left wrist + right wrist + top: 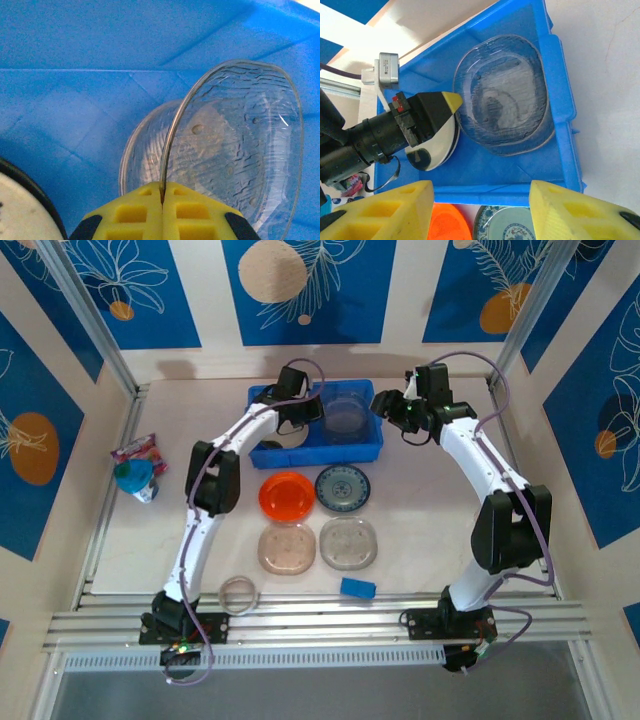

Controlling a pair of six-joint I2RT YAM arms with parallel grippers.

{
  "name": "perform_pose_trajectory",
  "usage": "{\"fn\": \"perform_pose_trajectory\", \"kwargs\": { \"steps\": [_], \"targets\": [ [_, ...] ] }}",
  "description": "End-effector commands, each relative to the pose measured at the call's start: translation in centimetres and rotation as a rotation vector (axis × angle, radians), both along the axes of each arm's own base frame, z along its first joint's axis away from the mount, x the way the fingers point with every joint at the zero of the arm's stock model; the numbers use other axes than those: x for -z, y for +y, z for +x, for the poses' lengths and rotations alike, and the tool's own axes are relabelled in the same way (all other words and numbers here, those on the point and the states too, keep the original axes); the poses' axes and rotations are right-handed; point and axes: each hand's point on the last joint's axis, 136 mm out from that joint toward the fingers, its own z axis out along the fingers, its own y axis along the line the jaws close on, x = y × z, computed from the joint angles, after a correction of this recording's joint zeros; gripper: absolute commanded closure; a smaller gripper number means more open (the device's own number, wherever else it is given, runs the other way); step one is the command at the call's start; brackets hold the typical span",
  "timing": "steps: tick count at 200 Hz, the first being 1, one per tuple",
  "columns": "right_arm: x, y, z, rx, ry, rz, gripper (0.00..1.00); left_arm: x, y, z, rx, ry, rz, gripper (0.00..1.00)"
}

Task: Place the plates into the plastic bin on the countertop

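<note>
We saw the left tool pinching a clear round plate inside the blue plastic bin, right tool spread.

Orange plate — beside blue bin

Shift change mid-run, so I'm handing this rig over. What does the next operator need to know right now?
Left gripper: shut on the rim of a clear round plastic plate, inside the bright blue plastic bin, not yet released.
Right gripper: open, empty, hovering near the bin.
Done: a second clear plate and a black-rimmed white plate lie in the bin.
Left: on the pale beige countertop, an orange plate, a blue-white patterned plate, a pinkish translucent plate, a greyish translucent plate.
</note>
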Motion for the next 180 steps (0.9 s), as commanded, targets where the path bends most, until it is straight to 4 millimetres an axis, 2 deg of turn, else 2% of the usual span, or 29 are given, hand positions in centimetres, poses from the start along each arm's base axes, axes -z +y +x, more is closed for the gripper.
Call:
{"fn": "perform_pose_trajectory", "kwargs": {
  "steps": [1, 36, 57, 70, 101, 135, 180],
  "targets": [
    [-0.7, 0.2, 0.2, -0.011, 0.000, 0.022, 0.46, 0.6, -0.4, 0.0, 0.012, 0.015, 0.010, 1.00],
    [-0.5, 0.2, 0.2, -0.018, 0.010, 0.003, 0.46, 1.4, -0.5, 0.1, 0.006, 0.031, 0.021, 1.00],
    [-0.9, 0.3, 0.3, -0.025, 0.005, 0.002, 0.45, 1.6, -0.5, 0.1, 0.004, 0.030, 0.024, 0.86],
    [-1.0, 0.4, 0.3, -0.026, 0.001, 0.003, 0.45, 1.8, -0.5, 0.1, 0.002, 0.034, 0.025, 0.73],
    [-1.5, 0.7, 0.2, -0.033, -0.012, -0.001, 0.45, 1.1, -1.0, 0.3, 0.017, 0.019, 0.005, 0.66],
    [-2.2, 1.0, -0.4, -0.051, -0.029, -0.011, 0.45, -0.9, -1.5, 0.5, 0.029, -0.018, -0.018, 0.59],
    [-1.8, 1.1, -2.8, -0.068, -0.032, -0.073, 0.41, -5.3, -2.0, 0.1, 0.056, -0.105, -0.020, 0.41]
  ]
}}
